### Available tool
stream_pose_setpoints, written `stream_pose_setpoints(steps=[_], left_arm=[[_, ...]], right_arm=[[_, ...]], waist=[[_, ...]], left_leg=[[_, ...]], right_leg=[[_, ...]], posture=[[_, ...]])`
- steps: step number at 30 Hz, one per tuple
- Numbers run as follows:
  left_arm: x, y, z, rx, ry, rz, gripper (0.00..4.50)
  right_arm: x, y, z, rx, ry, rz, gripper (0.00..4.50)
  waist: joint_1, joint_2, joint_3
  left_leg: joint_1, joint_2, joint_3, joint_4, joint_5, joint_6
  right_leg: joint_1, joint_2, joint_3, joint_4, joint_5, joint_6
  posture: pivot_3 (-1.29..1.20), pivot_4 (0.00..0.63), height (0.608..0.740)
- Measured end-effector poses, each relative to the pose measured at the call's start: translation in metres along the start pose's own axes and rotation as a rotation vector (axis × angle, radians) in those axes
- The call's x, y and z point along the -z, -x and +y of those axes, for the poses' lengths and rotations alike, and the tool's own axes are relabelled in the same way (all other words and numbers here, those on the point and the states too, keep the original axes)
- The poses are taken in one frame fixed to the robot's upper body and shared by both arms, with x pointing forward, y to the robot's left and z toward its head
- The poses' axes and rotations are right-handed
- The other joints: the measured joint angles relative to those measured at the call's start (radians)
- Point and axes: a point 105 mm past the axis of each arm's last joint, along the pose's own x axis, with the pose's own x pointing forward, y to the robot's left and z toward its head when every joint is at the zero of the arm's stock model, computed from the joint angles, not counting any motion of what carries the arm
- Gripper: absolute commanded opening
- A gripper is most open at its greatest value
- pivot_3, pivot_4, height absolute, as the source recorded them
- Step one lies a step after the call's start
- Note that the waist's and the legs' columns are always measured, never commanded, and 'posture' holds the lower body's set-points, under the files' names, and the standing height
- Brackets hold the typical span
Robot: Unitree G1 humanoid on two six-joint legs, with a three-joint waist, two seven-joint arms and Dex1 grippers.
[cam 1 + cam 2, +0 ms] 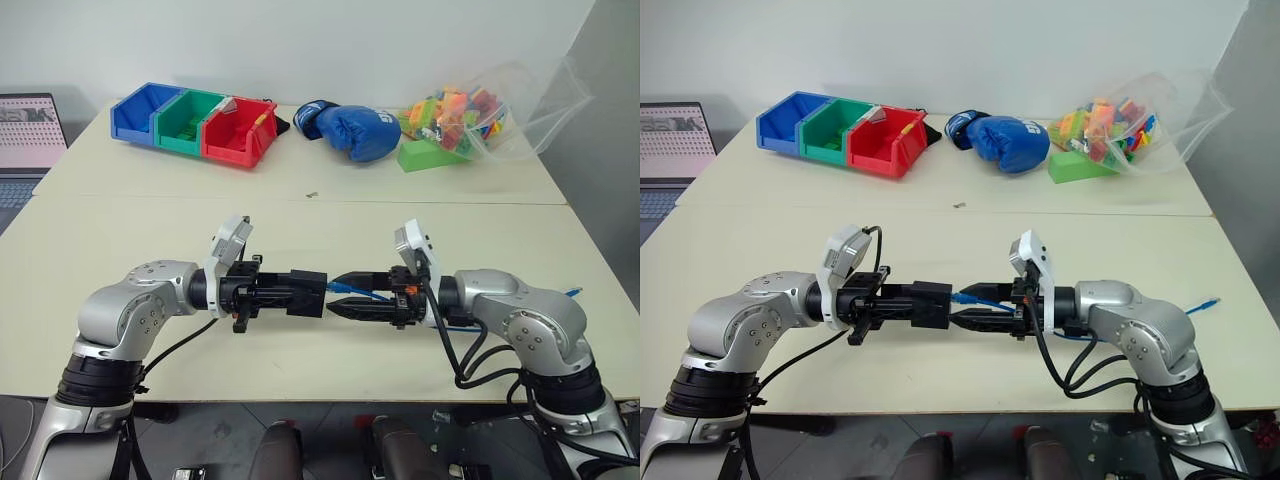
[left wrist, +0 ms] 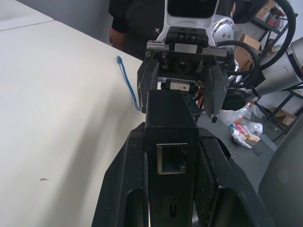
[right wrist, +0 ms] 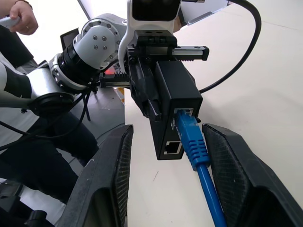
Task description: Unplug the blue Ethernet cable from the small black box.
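Note:
My left gripper [image 1: 298, 293] is shut on the small black box [image 1: 310, 293] and holds it level above the table, pointing right. The blue Ethernet cable [image 3: 195, 146] has its plug seated in one port of the box [image 3: 176, 101]; a second port beside it is empty. My right gripper [image 1: 336, 297] faces the box and stands open, one finger [image 3: 109, 184] on each side of the plug without touching it. From the plug the cable [image 1: 980, 299] runs back along the right arm, and its free end [image 1: 1208, 303] lies on the table at the right.
At the back of the cream table [image 1: 300, 215] stand blue, green and red bins [image 1: 195, 122], a blue boxing glove [image 1: 355, 130] and a clear bag of toy bricks [image 1: 470, 115]. A laptop [image 1: 28, 135] sits at the far left. A person [image 3: 19, 28] stands close to the table.

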Motion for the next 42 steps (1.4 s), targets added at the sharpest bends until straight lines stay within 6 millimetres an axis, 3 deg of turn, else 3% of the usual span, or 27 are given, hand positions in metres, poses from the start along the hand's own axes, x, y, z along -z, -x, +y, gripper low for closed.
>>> stream_pose_setpoints(steps=[6,7,15,27,29,33,42], left_arm=[[-0.0005,-0.0008,-0.0004,-0.003,-0.004,0.003,0.78],[-0.0007,-0.0011,-0.0005,-0.004,-0.006,0.004,0.78],[-0.0024,-0.0034,-0.0039,0.005,-0.026,0.012,0.78],[-0.0011,-0.0032,-0.0077,0.034,-0.028,0.013,0.78],[-0.001,-0.0031,-0.0079,0.036,-0.028,0.013,0.78],[0.0032,-0.0002,-0.0064,0.018,-0.014,0.026,0.78],[0.0034,0.0001,-0.0061,0.015,-0.013,0.026,0.78]], right_arm=[[-0.0022,-0.0032,-0.0015,-0.012,-0.024,-0.014,2.44],[-0.002,-0.0033,-0.0021,-0.011,-0.026,-0.013,2.08],[-0.0012,-0.0026,-0.004,-0.009,-0.034,-0.01,0.7],[-0.0022,-0.0009,-0.0003,-0.057,-0.046,0.012,0.7],[-0.0023,-0.001,-0.0001,-0.061,-0.052,0.012,1.41],[-0.0042,-0.0003,0.0008,-0.069,-0.056,0.002,2.19],[0.0035,0.0054,-0.0006,-0.026,-0.113,-0.021,2.21]], waist=[[0.0,0.0,0.0],[0.0,0.0,0.0],[0.0,0.0,0.0],[0.0,0.0,0.0],[0.0,0.0,0.0],[-0.002,0.0,0.0],[-0.005,0.0,0.0]], left_leg=[[0.0,0.0,0.0,0.0,0.0,0.0],[0.0,0.0,0.0,0.0,0.0,0.0],[0.0,0.0,0.0,0.0,0.0,0.0],[0.0,0.0,0.0,0.0,0.0,0.0],[0.0,0.0,0.0,0.0,0.0,0.0],[0.0,0.0,0.0,0.0,0.0,0.0],[-0.001,0.0,0.0,0.0,0.0,0.0]], right_leg=[[0.0,0.0,0.0,0.0,0.0,0.0],[0.0,0.0,0.0,0.0,0.0,0.0],[0.0,0.0,0.0,0.0,0.0,0.0],[0.0,0.0,0.0,0.0,0.0,0.0],[0.0,0.0,0.0,0.0,0.0,0.0],[0.0,0.0,0.0,0.0,0.0,0.0],[0.0,0.0,0.0,-0.001,0.0,0.0]], posture=[[0.0,0.15,0.74],[0.0,0.15,0.74],[0.0,0.15,0.74],[0.0,0.15,0.74],[0.0,0.15,0.74],[0.0,0.15,0.74],[0.0,0.15,0.74]])
